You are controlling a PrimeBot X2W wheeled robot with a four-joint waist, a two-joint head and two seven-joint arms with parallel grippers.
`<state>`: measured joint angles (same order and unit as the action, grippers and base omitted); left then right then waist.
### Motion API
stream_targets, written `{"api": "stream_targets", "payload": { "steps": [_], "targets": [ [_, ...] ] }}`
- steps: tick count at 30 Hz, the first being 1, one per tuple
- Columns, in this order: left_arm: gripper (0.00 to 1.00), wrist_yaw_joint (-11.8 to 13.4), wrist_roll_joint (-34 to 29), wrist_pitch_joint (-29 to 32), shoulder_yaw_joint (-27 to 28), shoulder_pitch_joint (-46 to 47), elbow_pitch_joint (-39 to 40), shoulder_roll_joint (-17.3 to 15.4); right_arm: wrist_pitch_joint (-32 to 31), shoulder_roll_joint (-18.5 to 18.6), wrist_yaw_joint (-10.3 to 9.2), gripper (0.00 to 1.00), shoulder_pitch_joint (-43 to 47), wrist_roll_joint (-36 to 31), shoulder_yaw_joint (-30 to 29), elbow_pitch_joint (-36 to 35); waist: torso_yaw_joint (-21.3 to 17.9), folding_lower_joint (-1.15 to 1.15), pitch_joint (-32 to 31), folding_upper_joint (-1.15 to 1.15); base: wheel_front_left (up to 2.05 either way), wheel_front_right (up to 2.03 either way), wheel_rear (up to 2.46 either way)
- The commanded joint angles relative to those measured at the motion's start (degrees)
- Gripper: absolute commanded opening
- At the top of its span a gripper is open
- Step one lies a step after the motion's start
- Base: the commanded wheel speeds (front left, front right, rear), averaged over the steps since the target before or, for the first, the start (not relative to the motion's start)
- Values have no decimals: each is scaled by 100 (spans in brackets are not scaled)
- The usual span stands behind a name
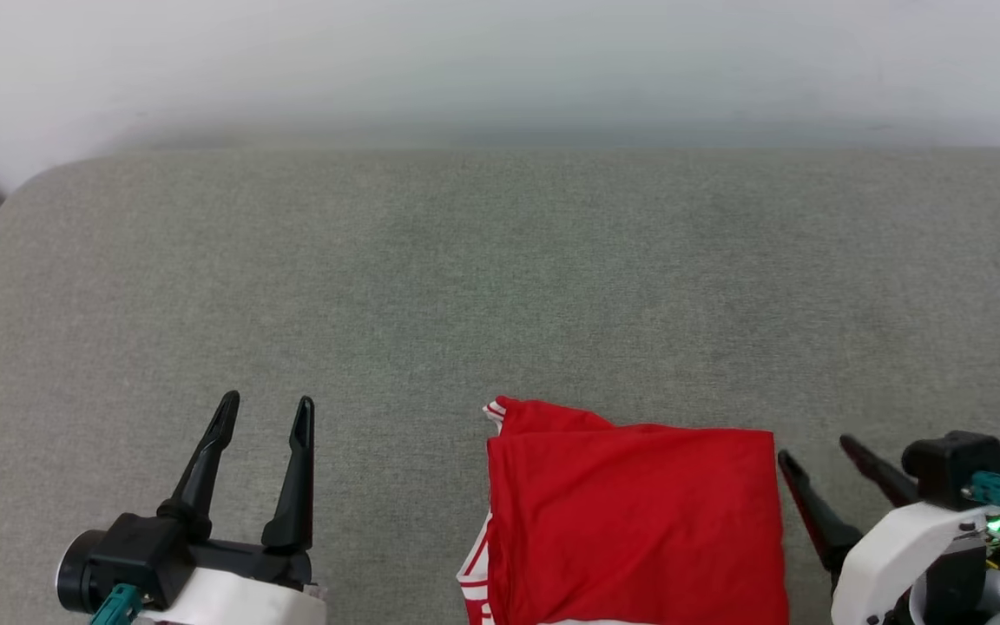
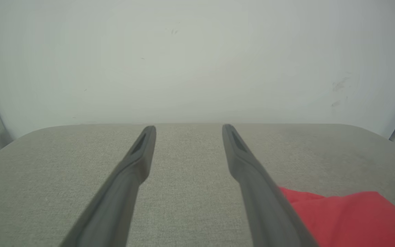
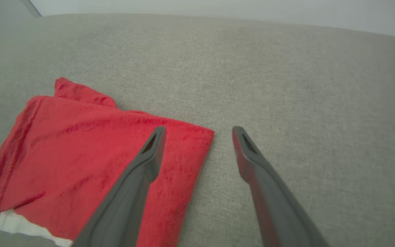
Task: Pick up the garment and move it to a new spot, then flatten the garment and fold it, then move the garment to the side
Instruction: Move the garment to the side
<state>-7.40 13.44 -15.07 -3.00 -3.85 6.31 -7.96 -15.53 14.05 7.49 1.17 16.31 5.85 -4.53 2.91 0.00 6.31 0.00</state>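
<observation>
The garment (image 1: pixel 634 521) lies folded into a red rectangle at the near edge of the grey padded surface, plain red side up, with white striped trim peeking out at its left edge. My left gripper (image 1: pixel 267 408) stands open well to the left of it, nothing between its fingers. My right gripper (image 1: pixel 817 450) is open just off the garment's right edge, apart from the cloth. In the right wrist view the garment (image 3: pixel 91 154) spreads left of my right gripper (image 3: pixel 199 129). The left wrist view has the garment (image 2: pixel 351 216) at lower right, beside my open left gripper (image 2: pixel 188 127).
The grey padded surface (image 1: pixel 500 286) stretches broad and bare behind the garment, ending at a pale wall (image 1: pixel 500 61). Its rounded left corner (image 1: pixel 23 187) drops off toward a dark gap.
</observation>
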Motion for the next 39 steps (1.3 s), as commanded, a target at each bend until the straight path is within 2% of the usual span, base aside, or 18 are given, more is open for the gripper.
{"api": "stream_targets", "payload": {
  "steps": [1,7,8,13,21,22,23,24,30,36,39],
  "targets": [
    [100,-6,10,-12,-11,76,-10,-6,-239,24,0,100,59,102,11,-48,42,0,50,0,0,0,0],
    [100,-7,4,-12,-101,194,-54,4,-1711,-90,0,100,131,259,-107,-58,195,0,235,0,0,0,0],
    [100,-6,12,-12,-167,279,-83,0,-2344,-322,-1,100,71,104,-272,76,327,0,362,0,0,0,0],
    [100,-6,21,-12,-231,368,-125,-12,-2652,-631,0,100,-89,-7,-352,343,486,0,496,0,0,0,0],
    [100,-6,35,-12,-311,472,-178,-29,-2609,-780,8,100,-149,-225,-49,1065,663,0,607,0,0,0,0],
    [100,-6,34,-12,-319,475,-187,-32,-2582,-758,9,74,-156,-256,21,1147,672,0,607,0,0,0,0],
    [100,-7,36,-12,-326,475,-199,-37,-2548,-739,10,44,-173,-286,72,1216,677,0,604,0,0,0,0],
    [100,-6,44,-12,-342,472,-216,-42,-2467,-694,9,0,-203,-346,120,1249,677,0,598,0,0,0,0],
    [100,-7,10,-12,-510,412,-313,-90,-2003,-308,-3,0,-567,-659,319,1211,497,0,466,0,0,0,0],
    [100,-6,0,-12,-693,380,-316,-133,-1913,509,-3,0,-1033,-1138,975,893,-1,0,381,0,0,0,0],
    [100,-6,-15,-12,-832,471,-288,-97,-2026,1089,-4,0,-1343,-1282,1381,682,-345,0,426,0,0,0,0]
  ]
}}
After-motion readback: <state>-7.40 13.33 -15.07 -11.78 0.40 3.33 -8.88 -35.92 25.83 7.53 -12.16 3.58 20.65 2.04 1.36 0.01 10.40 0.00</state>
